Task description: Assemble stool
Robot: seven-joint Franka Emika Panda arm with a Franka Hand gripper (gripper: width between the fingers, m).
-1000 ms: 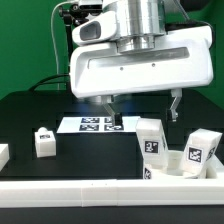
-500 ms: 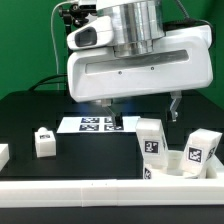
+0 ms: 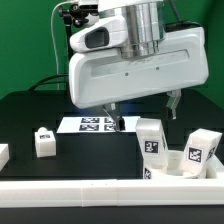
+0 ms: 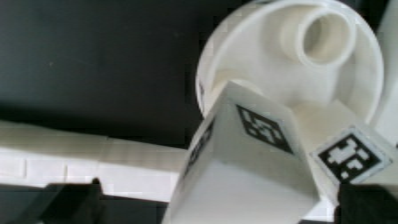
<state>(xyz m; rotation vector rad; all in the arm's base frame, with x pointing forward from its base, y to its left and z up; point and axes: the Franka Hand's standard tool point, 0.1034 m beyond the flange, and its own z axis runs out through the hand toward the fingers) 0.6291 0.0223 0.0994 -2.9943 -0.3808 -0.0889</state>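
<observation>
One seat (image 4: 258, 62), perhaps four legs (image 3: 43, 141)

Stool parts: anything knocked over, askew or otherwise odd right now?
Nothing broken or spilled. Two legs crowd against the seat by the white rail at the exterior view's right; the outer leg seems tilted. Another leg stands alone, upright.

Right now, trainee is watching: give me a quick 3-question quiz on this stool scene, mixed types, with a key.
1. True or false: the hand is shut on a part.
2. Fill in: the leg in front of the marker board stands toward the exterior view's ____.
3. In the wrist view, which has a round hole? A) leg B) round seat C) marker board

Key: 1 false, the hand is open and empty; 2 left; 3 B.
</observation>
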